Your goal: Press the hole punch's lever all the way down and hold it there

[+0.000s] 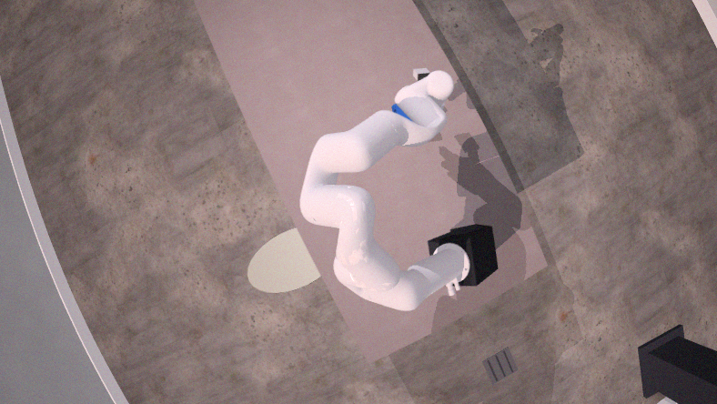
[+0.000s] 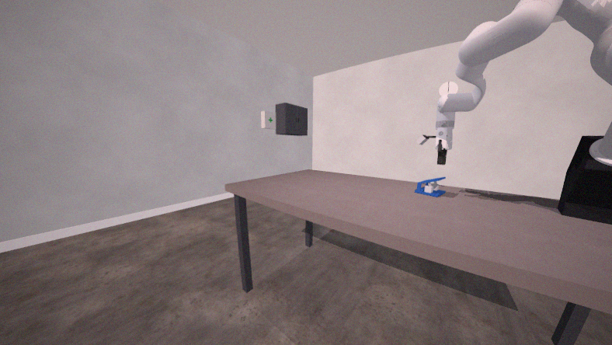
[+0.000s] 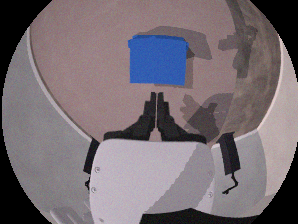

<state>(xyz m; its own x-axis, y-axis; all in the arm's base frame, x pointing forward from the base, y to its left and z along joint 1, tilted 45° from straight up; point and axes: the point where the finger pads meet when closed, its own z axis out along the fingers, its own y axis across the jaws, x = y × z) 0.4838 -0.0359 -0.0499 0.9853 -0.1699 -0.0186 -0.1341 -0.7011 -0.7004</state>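
1. The punch is a small blue thing with a flat base plate, a whitish block in the middle and a thin blue lever angled up off it. From the wrist view it just reads as a plain matte blue rectangle.
2. It sits upright on the table, toward the far long edge and well in from the ends. The table is a long slab with a smooth, dull brownish-mauve top and dark straight legs.
3. The floor is mottled brown, kind of like worn concrete, and the walls are flat grey and off-white.
4. Other stuff: a black boxy pedestal on the table holds the arm's foot. There's a dark cabinet on the wall with a little white box with a green cross right beside it. The top view also shows a pale round patch on the floor by the table edge.
5. Nothing sits between the gripper and the punch, just open air.
6. The arm is glossy white and chunky, snaking from the pedestal out over the table, wrist bent so the tool points straight down.
7. The gripper hangs above the punch, clearly apart from it. Its dark fingers are pressed together with nothing between them.
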